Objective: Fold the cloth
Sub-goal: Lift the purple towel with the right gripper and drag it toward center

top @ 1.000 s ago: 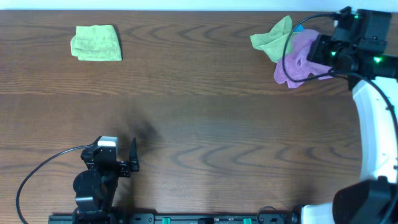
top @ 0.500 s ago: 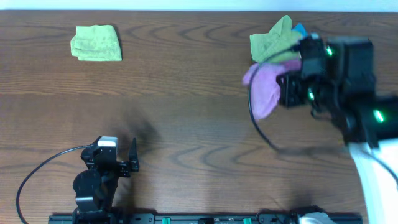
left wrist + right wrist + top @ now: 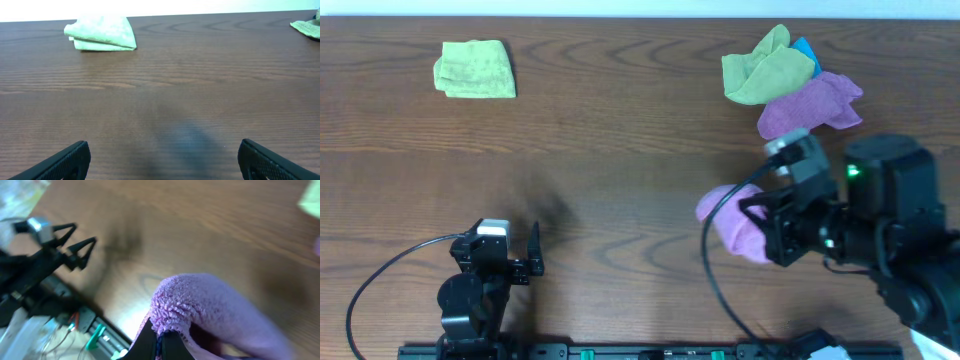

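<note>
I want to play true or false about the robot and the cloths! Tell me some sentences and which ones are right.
1. The right claw grips a purple cloth. True.
2. The left claw holds a green cloth. False: it is open and empty, and the folded green cloth lies far from it.
3. There is only one purple cloth on show. False: a second purple cloth lies on the table beside the crumpled green cloth.
4. The gripped cloth is bunched up, not folded neatly. True.
</note>
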Robot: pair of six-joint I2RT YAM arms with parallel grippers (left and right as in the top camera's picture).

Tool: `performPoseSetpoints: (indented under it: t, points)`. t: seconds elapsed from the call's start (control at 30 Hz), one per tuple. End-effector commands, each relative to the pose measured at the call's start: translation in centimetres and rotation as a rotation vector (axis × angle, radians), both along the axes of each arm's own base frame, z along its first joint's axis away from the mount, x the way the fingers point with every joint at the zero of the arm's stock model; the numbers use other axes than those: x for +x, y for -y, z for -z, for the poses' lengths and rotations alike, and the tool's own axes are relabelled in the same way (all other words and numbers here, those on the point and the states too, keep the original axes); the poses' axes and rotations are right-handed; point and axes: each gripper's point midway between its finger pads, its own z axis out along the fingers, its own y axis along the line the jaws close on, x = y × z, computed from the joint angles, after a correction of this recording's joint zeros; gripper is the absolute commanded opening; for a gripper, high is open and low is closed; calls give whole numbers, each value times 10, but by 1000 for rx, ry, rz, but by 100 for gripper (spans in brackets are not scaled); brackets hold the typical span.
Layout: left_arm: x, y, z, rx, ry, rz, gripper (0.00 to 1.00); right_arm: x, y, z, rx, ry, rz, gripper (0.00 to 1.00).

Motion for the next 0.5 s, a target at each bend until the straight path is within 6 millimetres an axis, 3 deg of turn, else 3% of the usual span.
performPoseSetpoints:
  t: [0.0,0.07,0.27,0.47]
  points:
    - [-1,0,10,8,-20,4,95,-12,-26,1,36,-43,-90,2]
    - [-1,0,10,8,-20,4,95,-14,-38,5,20,-49,-132,1]
    - [-1,0,10,8,-20,4,95,10,-73,53,-179,-6,-160,2]
    - [-1,0,10,8,-20,4,95,39,-86,94,-222,-14,-133,1]
